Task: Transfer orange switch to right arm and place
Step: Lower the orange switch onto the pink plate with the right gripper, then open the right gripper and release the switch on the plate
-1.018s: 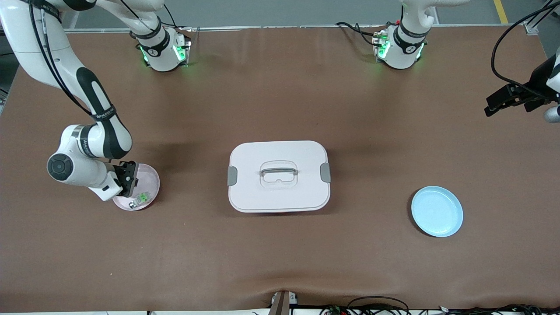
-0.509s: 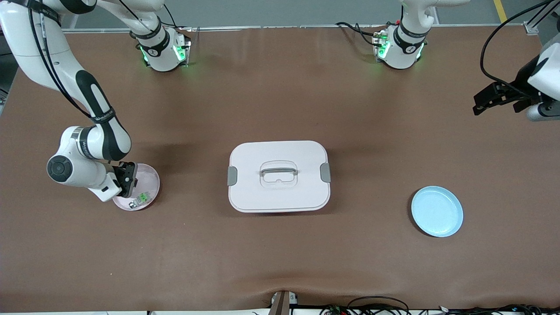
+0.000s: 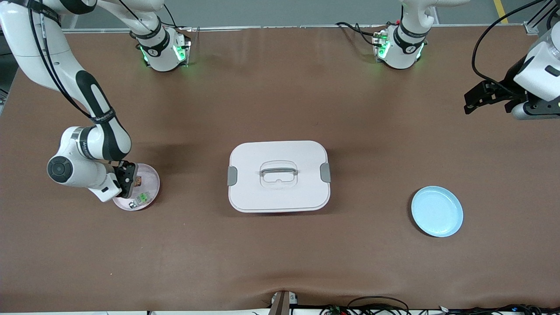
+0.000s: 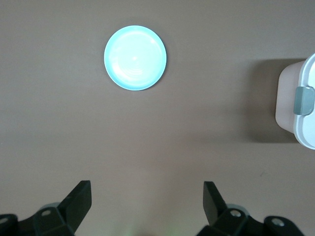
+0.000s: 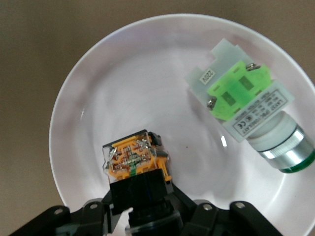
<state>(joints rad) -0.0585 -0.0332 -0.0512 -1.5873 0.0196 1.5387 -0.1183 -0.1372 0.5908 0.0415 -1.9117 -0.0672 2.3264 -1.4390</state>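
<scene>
Orange switch flat in pink plate, orange face away from right tool, fingers part-open beside it; left tool wide open, empty.

A white lidded box with a grey handle and grey side latches sits in the middle of the brown table. A pale blue plate lies toward the left arm's end, a little nearer the front camera than the box. Toward the right arm's end a pink plate carries a silver-and-green switch lying on its side.
</scene>
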